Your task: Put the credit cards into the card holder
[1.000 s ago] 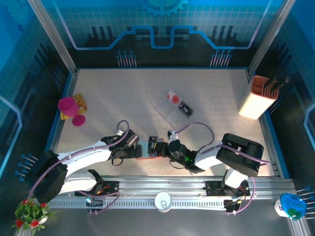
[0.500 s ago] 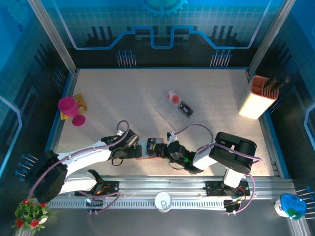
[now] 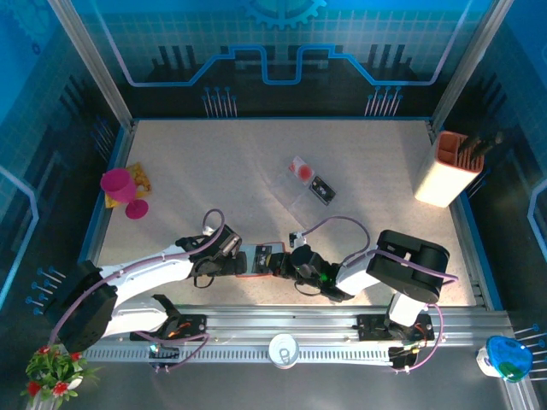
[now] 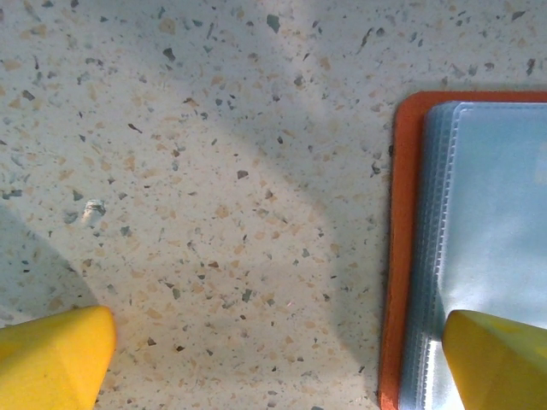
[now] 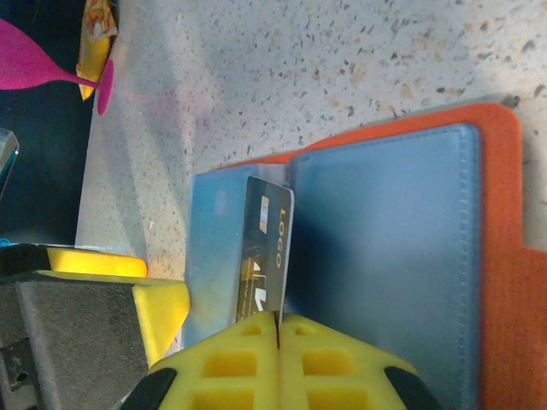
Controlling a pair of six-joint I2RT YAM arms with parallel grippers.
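my right gripper (image 5: 276, 323) is pinched tight on one black card (image 5: 267, 256), thin, stiff and slick. i hold its short end. it points to twelve o'clock into the open card holder (image 5: 500, 256). my left gripper (image 4: 273, 359) gapes wide and holds nothing.

Overhead, wrist close-ups sharing card holder (image 5: 500, 282)

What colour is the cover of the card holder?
The card holder has an orange-red cover. The right wrist view shows it best.
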